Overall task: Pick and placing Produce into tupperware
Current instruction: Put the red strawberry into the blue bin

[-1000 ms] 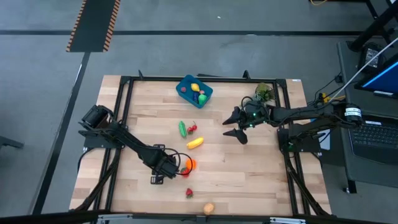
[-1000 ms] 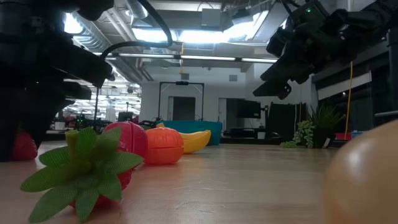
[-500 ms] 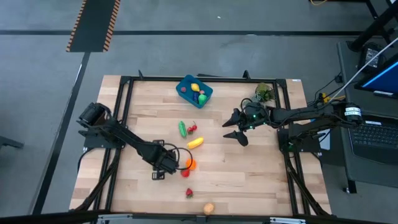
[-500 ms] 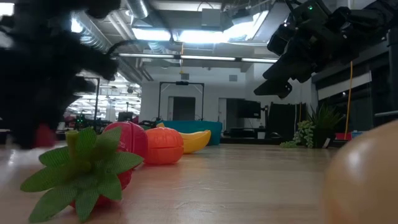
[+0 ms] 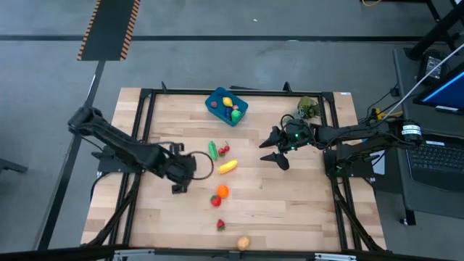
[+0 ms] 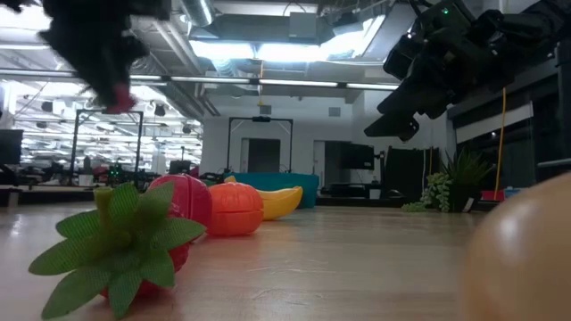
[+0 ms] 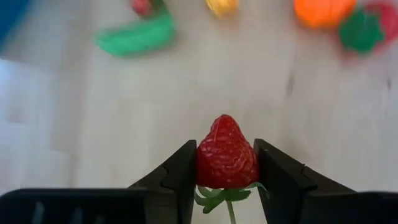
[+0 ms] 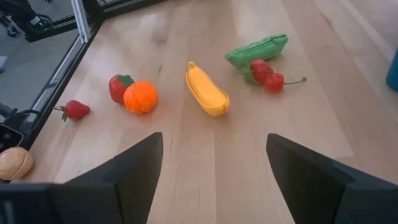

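Now left gripper clamped on strawberry, lifted above table; right gripper apart.

One tupperware, two arms, and about thirteen produce pieces (five already inside).

Low view: my left gripper is a dark blur, can't make out the red thing in it. Tan fruit cut off at right edge, out of focus. Tupperware mostly hidden behind the banana.
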Tool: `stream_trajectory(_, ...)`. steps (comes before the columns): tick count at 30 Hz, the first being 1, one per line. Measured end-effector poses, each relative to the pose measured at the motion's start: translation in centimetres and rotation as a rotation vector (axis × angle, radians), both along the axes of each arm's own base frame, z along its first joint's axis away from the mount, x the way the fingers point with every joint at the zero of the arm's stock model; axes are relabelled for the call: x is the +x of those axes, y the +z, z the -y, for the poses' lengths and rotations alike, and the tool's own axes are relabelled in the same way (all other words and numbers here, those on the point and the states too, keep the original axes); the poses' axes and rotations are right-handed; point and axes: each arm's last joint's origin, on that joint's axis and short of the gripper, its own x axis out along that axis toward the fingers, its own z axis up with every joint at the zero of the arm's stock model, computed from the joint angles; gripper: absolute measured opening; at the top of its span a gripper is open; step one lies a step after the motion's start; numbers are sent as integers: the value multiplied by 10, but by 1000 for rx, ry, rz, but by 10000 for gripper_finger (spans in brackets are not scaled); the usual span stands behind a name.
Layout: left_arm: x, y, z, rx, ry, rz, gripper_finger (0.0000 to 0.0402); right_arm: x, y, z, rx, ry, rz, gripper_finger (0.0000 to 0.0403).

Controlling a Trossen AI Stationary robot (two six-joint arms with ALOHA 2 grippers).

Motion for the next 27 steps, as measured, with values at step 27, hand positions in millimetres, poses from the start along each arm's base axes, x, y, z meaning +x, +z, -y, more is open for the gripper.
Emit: stream_trajectory(27, -65, -36, -33, 23, -21, 744, 126, 1, 0, -13, -28, 72, 9, 288)
